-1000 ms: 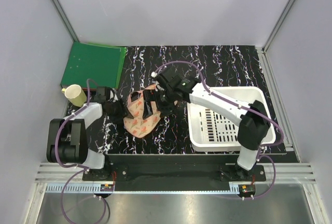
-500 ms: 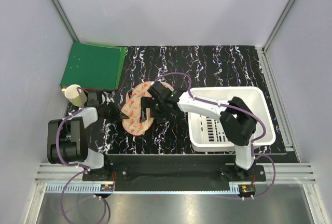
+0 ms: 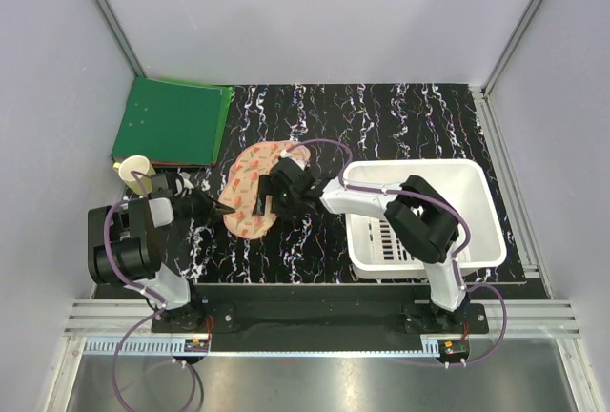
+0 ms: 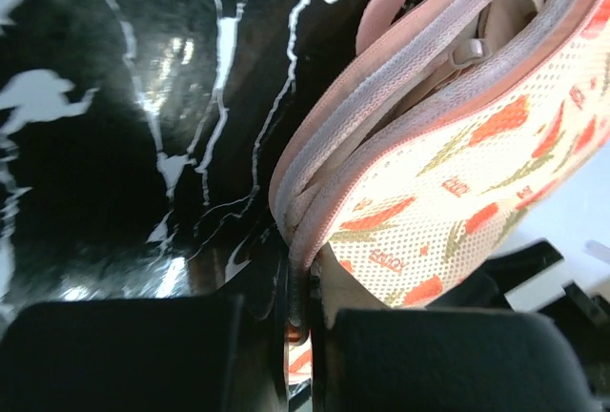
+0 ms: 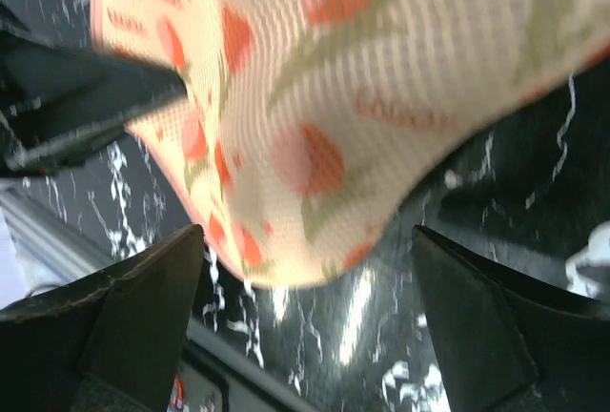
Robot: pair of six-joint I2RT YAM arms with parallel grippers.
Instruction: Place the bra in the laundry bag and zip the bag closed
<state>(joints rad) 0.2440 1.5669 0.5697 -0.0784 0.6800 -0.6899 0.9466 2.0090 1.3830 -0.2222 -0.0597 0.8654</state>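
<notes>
Two grippers work the peach, wedge-printed, peanut-shaped fabric laundry bag (image 3: pixel 250 193). Left gripper (image 4: pixel 297 307) is clamped on the bag's pink edge at 8 o'clock, likely anchoring it for zipping. Right gripper (image 5: pixel 305 278) is spread wide at 3 o'clock, holding nothing. Soft dusty-pink bra (image 4: pixel 496 11) sits inside, visible between the zip edges.

Laundry bag (image 5: pixel 381 78) up close, marbled tbl (image 5: pixel 505 178) beneath, right claw (image 5: pixel 307 236) fingers wide apart

Left tool (image 3: pixel 225 210) tight, right tool (image 3: pixel 270 200) wide.
</notes>
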